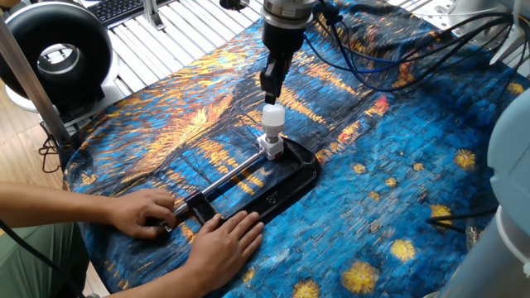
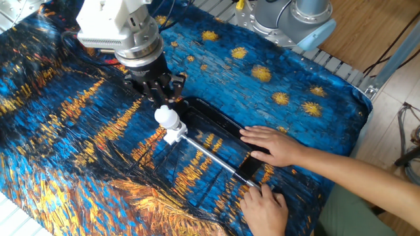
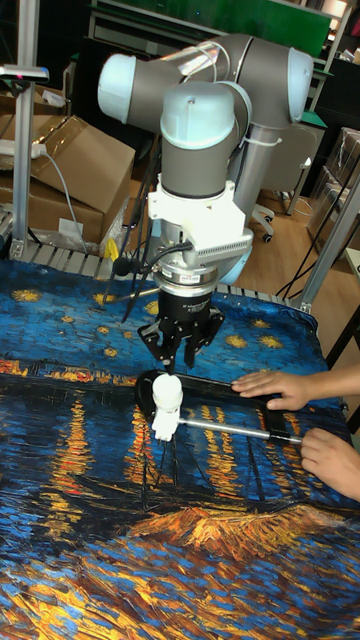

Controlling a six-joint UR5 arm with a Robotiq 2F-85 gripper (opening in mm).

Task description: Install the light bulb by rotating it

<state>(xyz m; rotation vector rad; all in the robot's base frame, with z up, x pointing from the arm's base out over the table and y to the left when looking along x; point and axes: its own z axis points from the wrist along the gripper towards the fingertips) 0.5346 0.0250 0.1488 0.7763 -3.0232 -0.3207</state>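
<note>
1. Light bulb point(image 1: 272, 117) point(image 2: 165, 117) point(image 3: 167, 391): small, white, with a frosted dome on a cylindrical neck. It stands upright in a white socket block point(image 1: 271, 147) point(image 2: 172, 136) point(image 3: 163, 426) near the middle of the surface.
2. Socket block: held at the end of a black bar clamp point(image 1: 286, 184) point(image 2: 216, 124) point(image 3: 215, 392), whose silver bar point(image 1: 228, 175) point(image 2: 210, 155) point(image 3: 235, 430) runs from the block toward the person's hands.
3. Gripper point(image 1: 272, 84) point(image 2: 159, 92) point(image 3: 181, 350): black, on a UR5 arm with grey and pale blue joints, pointing straight down over the bulb. The jaws are spread open and hold nothing; their tips sit just above the dome, and the views do not settle whether they touch it.
4. Surface point(image 1: 414, 165) point(image 2: 59, 131) point(image 3: 80, 520): covered with a blue and orange painted-pattern cloth showing yellow stars and streaked reflections.
5. Person's hands: 2 in view. One hand point(image 1: 142, 213) point(image 2: 266, 206) point(image 3: 330, 461) grips the clamp's handle end; the other hand point(image 1: 222, 245) point(image 2: 270, 144) point(image 3: 275, 386) lies flat on the clamp frame.
6. Black ring-shaped device point(image 1: 56, 58): stands beyond the cloth's edge at the corner of one fixed view.
7. Cardboard boxes point(image 3: 75, 170): stacked behind the surface in the tall fixed view.
</note>
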